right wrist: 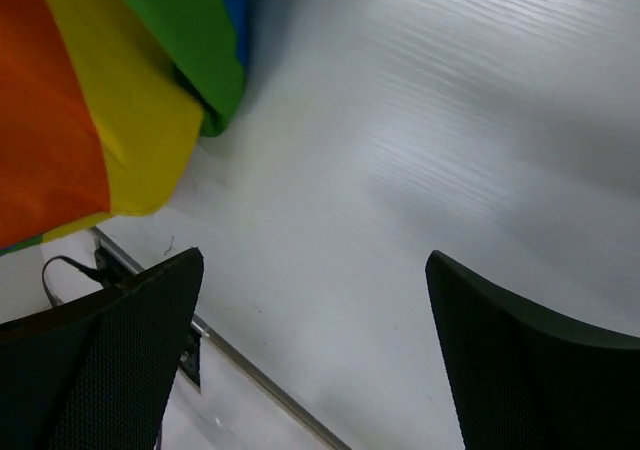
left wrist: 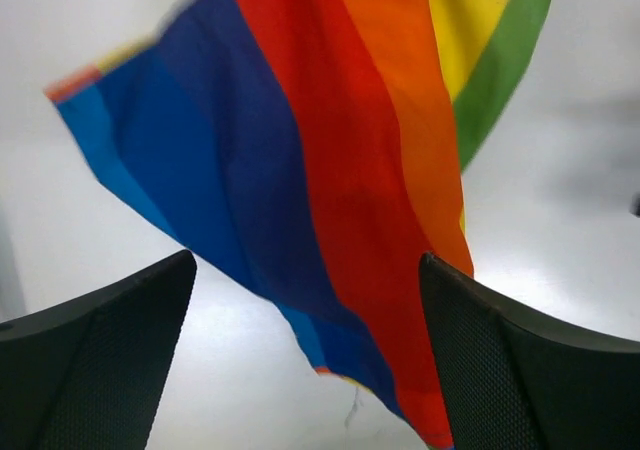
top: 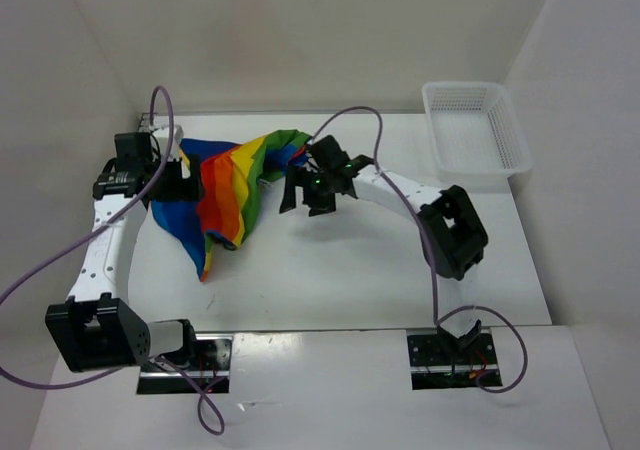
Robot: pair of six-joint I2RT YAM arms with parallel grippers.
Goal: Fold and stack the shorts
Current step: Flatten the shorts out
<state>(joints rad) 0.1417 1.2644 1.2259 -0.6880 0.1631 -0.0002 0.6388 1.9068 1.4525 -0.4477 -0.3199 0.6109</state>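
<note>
The rainbow-striped shorts (top: 228, 192) lie crumpled on the white table at the back left, with one corner trailing toward the front. No drawstring shows. My left gripper (top: 182, 184) is at their left edge, open and empty. In the left wrist view the shorts (left wrist: 330, 140) fill the space ahead of the open left gripper (left wrist: 307, 260), and the red stripe runs beside the right finger (left wrist: 520, 360). My right gripper (top: 305, 198) hovers just right of the shorts, open and empty. In the right wrist view the right gripper (right wrist: 315, 258) is over bare table, with the shorts (right wrist: 110, 110) at the upper left.
A white plastic mesh basket (top: 476, 130) stands at the back right corner of the table (top: 350, 270). White walls close in the back and both sides. Purple cables loop off both arms.
</note>
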